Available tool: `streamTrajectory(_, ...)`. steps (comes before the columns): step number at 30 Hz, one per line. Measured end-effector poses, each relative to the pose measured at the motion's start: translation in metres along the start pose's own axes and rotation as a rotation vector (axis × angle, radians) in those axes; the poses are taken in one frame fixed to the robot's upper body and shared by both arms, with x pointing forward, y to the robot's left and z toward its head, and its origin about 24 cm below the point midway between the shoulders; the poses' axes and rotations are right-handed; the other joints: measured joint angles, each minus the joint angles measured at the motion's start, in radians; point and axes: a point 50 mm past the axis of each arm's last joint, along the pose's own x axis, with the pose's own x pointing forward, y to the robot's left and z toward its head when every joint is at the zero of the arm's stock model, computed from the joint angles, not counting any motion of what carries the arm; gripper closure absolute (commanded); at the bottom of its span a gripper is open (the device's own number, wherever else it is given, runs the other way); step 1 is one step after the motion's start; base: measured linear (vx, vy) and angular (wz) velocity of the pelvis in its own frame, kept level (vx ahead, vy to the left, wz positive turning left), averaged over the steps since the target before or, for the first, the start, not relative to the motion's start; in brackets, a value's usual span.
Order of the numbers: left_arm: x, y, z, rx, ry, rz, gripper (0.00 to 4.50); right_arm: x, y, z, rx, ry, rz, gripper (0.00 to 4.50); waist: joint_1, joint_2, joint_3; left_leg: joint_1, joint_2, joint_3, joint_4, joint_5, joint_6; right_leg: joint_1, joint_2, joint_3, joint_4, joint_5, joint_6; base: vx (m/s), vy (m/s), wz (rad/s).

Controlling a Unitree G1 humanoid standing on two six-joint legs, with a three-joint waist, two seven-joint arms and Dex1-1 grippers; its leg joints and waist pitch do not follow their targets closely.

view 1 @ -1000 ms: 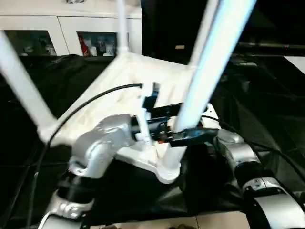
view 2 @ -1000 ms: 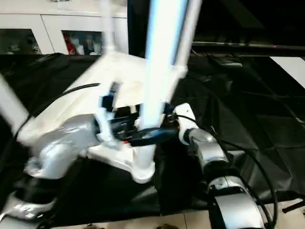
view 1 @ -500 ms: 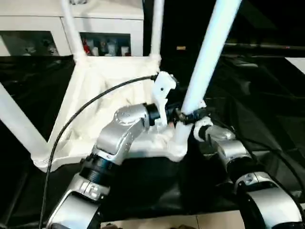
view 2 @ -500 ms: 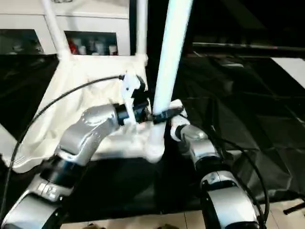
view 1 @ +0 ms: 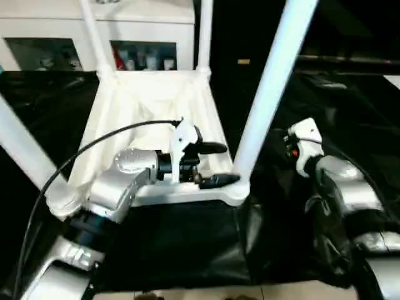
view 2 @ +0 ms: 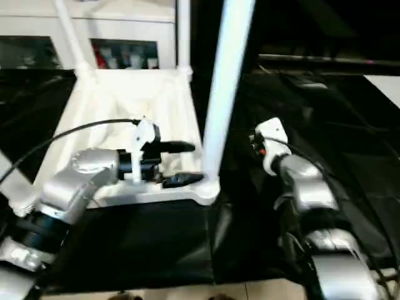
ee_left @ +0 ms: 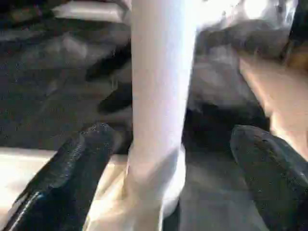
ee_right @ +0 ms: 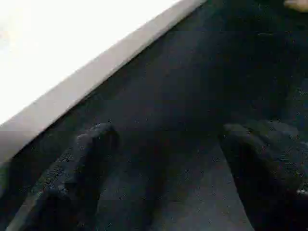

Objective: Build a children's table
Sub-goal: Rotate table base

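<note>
A large work table [view 1: 187,244] covered in wrinkled black cloth is seen from above, with a strip of pale floor [view 1: 206,292] along its near edge. At the far side of the room a white cabinet [view 1: 62,37] with glass doors is set against the wall, small coloured items visible behind the glass.

The children's table is laid upside down on the black cloth: its white tabletop [view 1: 150,106] faces up with its raised rim, and four white legs are stood upright in the corner sockets. The near right leg [view 1: 265,94] rises steeply past the top of the head views.

The left gripper [view 1: 215,164] is held over the tabletop's near edge, just beside the base of that leg, its two black fingers spread apart and nothing gripped. The right gripper [ee_right: 163,159] is carried to the right of the leg, well apart from it, over the cloth.

In the left wrist view, the leg and its socket are shown between the open fingers [ee_left: 72,168], untouched. In the right wrist view, the parted fingers [ee_right: 82,168] are shown above dark cloth, with a pale edge behind.
</note>
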Motion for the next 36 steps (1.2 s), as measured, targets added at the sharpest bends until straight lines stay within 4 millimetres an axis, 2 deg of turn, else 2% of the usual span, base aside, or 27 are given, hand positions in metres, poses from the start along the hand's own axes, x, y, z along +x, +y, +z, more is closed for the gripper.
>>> streamTrajectory(3, -0.012, 0.006, -0.019, 0.013, 0.131, 0.008, 0.59, -0.021, 0.007, -0.007, -0.028, 0.06, 0.129, 0.69, 0.008, 0.003, 0.001, 0.001, 0.0, 0.001, 0.0, 0.0, 0.0, 0.001, 0.0, 0.001, 0.0, 0.0, 0.0, 0.0, 0.0, 0.0)
streamTrajectory(5, -0.01, 0.005, -0.027, 0.018, 0.181, -0.016, 0.72, -0.03, 0.013, -0.004, -0.049, 0.076, 0.209, 0.69, 0.011, 0.004, 0.001, 0.002, 0.0, 0.001, 0.0, 0.0, 0.0, 0.001, 0.0, 0.001, 0.001, 0.0, 0.0, 0.0, 0.0, 0.0)
streamTrajectory(9, -0.004, 0.001, -0.036, 0.04, 0.242, -0.062, 1.11, -0.034, 0.02, 0.007, -0.097, 0.082, 0.292, 0.69, 0.011, 0.006, 0.001, 0.003, 0.001, 0.0, 0.0, 0.0, 0.0, 0.001, 0.0, 0.0, 0.001, 0.0, 0.001, 0.0, 0.0, 0.0)
streamTrajectory(15, -0.002, 0.005, -0.043, 0.055, 0.277, -0.051, 1.61, -0.041, 0.025, 0.003, -0.089, 0.118, 0.31, 0.69, 0.017, 0.009, 0.0, 0.002, 0.0, 0.0, 0.0, 0.0, 0.0, 0.002, 0.0, 0.001, 0.001, 0.0, 0.001, 0.0, 0.0, 0.0)
streamTrajectory(18, 0.0, 0.01, -0.046, 0.055, 0.299, -0.032, 1.69, -0.045, 0.024, 0.006, -0.1, 0.127, 0.31, 0.69, 0.017, 0.009, 0.0, 0.002, 0.0, 0.0, 0.0, 0.0, 0.0, 0.002, 0.0, 0.0, 0.001, 0.0, 0.0, 0.0, 0.0, 0.0)
streamTrajectory(19, 0.001, 0.011, -0.046, 0.055, 0.298, -0.028, 1.89, -0.045, 0.024, 0.006, -0.1, 0.129, 0.309, 0.69, 0.017, 0.009, 0.0, 0.002, 0.0, 0.0, 0.0, 0.0, 0.0, 0.002, 0.0, 0.0, 0.001, 0.0, 0.0, 0.0, 0.0, 0.0)
streamTrajectory(22, 0.003, 0.012, -0.048, 0.04, 0.296, -0.029, 2.04, -0.045, 0.02, 0.0, -0.092, 0.135, 0.308, 0.69, 0.016, 0.009, -0.001, 0.002, 0.0, 0.0, 0.0, 0.0, 0.0, 0.002, 0.0, 0.0, 0.001, 0.0, 0.0, 0.0, 0.0, 0.0)
streamTrajectory(30, 0.009, 0.014, -0.049, 0.002, 0.283, -0.051, 2.76, -0.036, 0.0, -0.044, -0.031, 0.219, 0.254, 0.69, 0.013, 0.011, -0.001, 0.001, 0.001, 0.001, 0.001, 0.0, 0.0, 0.001, -0.001, 0.0, 0.001, 0.0, 0.0, 0.0, 0.0, 0.0)
streamTrajectory(33, 0.01, 0.015, -0.051, -0.004, 0.282, -0.051, 2.87, -0.029, -0.004, -0.045, -0.039, 0.2, 0.24, 0.69, 0.01, 0.016, -0.004, 0.001, 0.001, 0.001, 0.002, 0.0, 0.0, 0.002, -0.001, 0.0, 0.001, 0.0, 0.0, 0.0, 0.0, 0.0)
streamTrajectory(36, 0.011, 0.014, -0.053, -0.017, 0.277, -0.055, 3.25, -0.026, -0.006, -0.046, -0.049, 0.188, 0.228, 0.69, 0.014, 0.017, -0.005, 0.002, 0.001, 0.001, 0.003, 0.0, 0.0, 0.003, -0.001, -0.001, 0.001, 0.001, -0.001, 0.0, 0.0, 0.0)
